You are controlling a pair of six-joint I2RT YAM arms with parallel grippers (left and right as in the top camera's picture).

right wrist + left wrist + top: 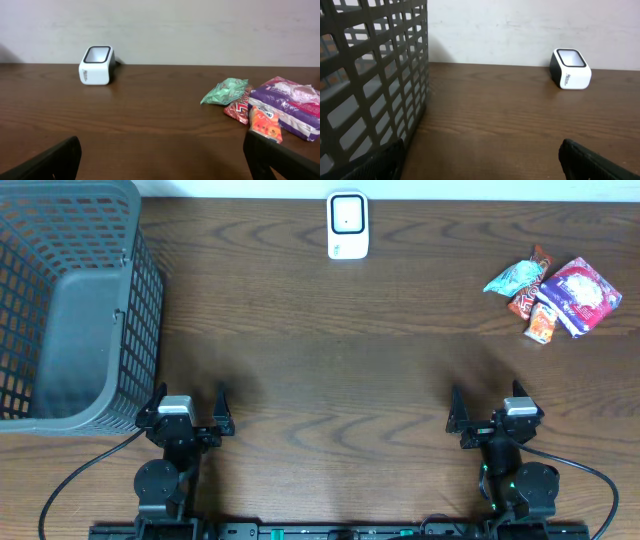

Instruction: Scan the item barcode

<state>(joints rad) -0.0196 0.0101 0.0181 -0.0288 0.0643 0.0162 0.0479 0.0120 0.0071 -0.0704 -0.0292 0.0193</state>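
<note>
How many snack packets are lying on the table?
4, clustered at the table's far right: a teal packet, a red packet beside it, a purple bag, an orange packet in front. Something may hide beneath.

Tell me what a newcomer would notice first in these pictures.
The big grey mesh basket takes up the left side of the dark wooden table, and a small white scanner stands at the middle of the far edge. A colourful cluster of snack packets lies at the far right. The left gripper and right gripper sit open and empty at the near edge.
</note>
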